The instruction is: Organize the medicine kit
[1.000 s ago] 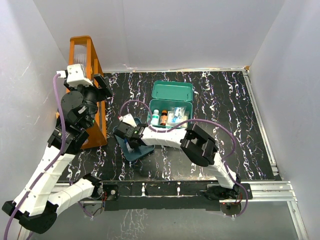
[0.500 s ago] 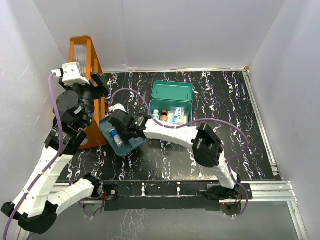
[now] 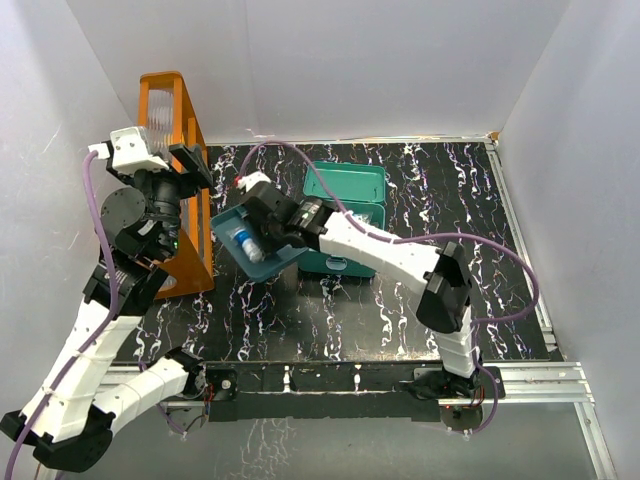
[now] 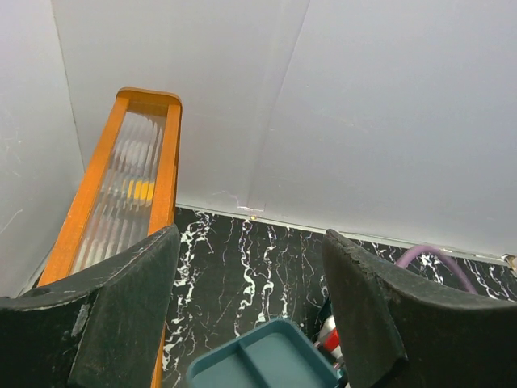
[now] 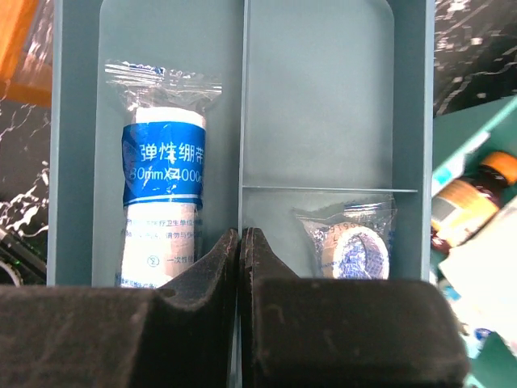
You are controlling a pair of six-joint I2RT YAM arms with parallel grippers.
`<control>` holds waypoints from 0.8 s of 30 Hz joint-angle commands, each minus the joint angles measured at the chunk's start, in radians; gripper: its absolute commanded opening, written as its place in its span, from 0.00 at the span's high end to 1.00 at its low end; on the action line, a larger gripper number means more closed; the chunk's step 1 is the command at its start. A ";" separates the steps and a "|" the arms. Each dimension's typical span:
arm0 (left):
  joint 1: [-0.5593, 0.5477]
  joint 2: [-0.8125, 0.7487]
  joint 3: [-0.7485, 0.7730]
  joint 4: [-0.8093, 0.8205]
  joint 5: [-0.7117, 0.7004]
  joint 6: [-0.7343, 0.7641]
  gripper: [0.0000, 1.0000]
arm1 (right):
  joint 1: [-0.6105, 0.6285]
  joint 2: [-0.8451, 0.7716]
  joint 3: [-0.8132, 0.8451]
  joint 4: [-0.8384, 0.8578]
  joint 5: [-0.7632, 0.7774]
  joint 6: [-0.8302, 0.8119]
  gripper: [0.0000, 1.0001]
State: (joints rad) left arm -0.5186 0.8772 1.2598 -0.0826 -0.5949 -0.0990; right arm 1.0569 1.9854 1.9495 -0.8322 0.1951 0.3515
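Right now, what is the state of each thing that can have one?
medicine kit: open, a bottle inside.
divided tray: held by its divider.
bandage roll: sealed, in the tray's long compartment.
small roll: wrapped, in a short compartment.
right gripper: shut on the tray.
left gripper: open, empty.
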 commanded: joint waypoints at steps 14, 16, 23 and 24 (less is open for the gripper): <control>0.005 0.018 -0.046 -0.028 0.093 -0.142 0.30 | -0.323 -0.281 -0.116 0.080 -0.065 -0.246 1.00; 0.005 0.031 -0.065 -0.073 0.133 -0.206 0.30 | -0.403 -0.313 -0.155 0.101 -0.175 -0.272 1.00; 0.005 0.059 -0.106 -0.101 0.233 -0.268 0.28 | -0.532 -0.401 -0.262 0.155 -0.316 -0.425 1.00; 0.005 0.067 -0.106 -0.109 0.249 -0.273 0.28 | -0.552 -0.410 -0.277 0.167 -0.342 -0.445 1.00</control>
State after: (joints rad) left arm -0.5182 0.9417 1.1545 -0.1719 -0.4313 -0.3191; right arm 0.5339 1.6489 1.6966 -0.7769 -0.0185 0.0364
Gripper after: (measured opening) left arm 0.714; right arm 0.012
